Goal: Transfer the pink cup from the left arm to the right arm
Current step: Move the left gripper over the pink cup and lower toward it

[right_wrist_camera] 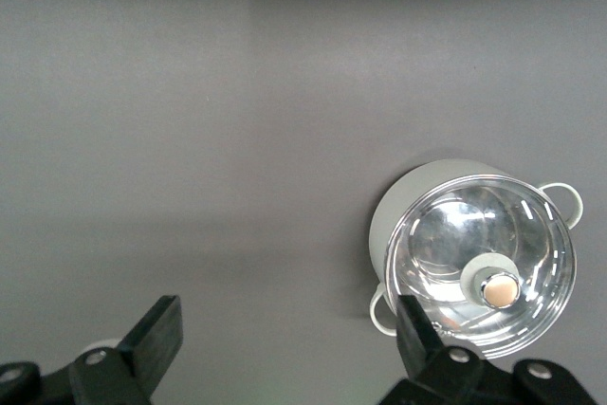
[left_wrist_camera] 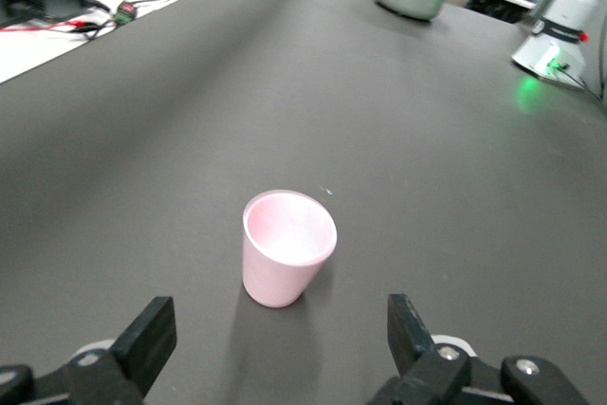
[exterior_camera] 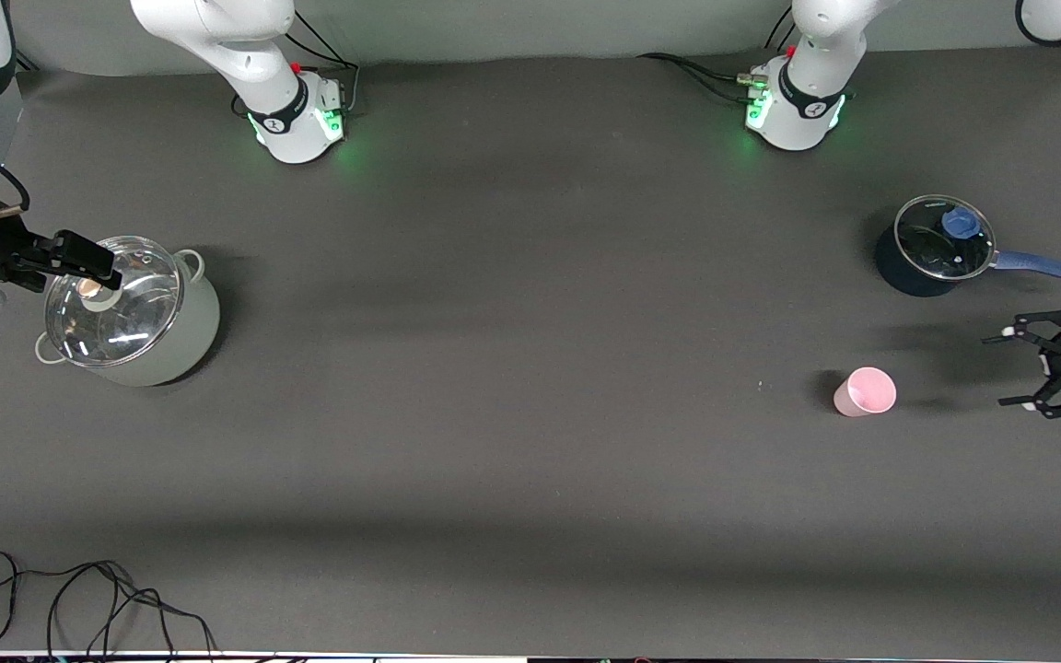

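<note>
Toward the left arm's end of the table, the pink cup (exterior_camera: 865, 391) waits ungripped, both grippers empty.

Front view: the cup stands mouth up on the table (exterior_camera: 530, 479), in the lower half of the frame, nearer the camera than the blue saucepan (exterior_camera: 940, 244). The left gripper (exterior_camera: 1000, 370) hangs beside it with fingers spread, likely lined up to close on its wall. The right gripper (exterior_camera: 98, 262) is over the lidded grey pot (exterior_camera: 130, 313), seemingly waiting to receive the cup. Count: one cup, two pots, two glass lids, two arms. Left wrist view: the cup (left_wrist_camera: 287, 246) sits ahead of the spread fingers (left_wrist_camera: 142, 339), apart from them, so the approach looks centred. Right wrist view: wide-apart fingers (right_wrist_camera: 161, 329) hold nothing, with one pot (right_wrist_camera: 474, 253) below.
</note>
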Robot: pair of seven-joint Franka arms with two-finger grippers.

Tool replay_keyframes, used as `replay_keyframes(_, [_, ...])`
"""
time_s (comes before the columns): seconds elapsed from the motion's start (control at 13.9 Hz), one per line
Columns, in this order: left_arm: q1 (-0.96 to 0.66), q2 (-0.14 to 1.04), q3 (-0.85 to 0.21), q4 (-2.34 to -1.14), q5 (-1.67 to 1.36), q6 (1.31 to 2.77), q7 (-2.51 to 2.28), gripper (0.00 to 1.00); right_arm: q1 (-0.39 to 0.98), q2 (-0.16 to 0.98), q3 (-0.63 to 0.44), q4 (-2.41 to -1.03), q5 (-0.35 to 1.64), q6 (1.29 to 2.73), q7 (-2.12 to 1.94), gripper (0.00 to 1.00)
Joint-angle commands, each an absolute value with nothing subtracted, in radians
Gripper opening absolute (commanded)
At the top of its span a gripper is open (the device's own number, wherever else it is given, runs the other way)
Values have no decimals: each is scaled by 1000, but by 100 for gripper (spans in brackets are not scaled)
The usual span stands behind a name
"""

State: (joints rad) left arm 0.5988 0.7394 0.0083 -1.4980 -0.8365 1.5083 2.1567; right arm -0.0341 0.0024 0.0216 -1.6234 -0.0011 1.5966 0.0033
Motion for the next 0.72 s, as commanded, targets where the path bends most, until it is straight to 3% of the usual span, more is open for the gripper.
replay_keyframes(0.0, [623,770,-2,-1537,-888,1491,2308,99,-34,3,20,-1618,5,1601,6,100])
replay_keyframes(0.65, [626,877,-5,-1633,-1052,1567,2630,99,-35,3,20,-1617,5,1601,5,100])
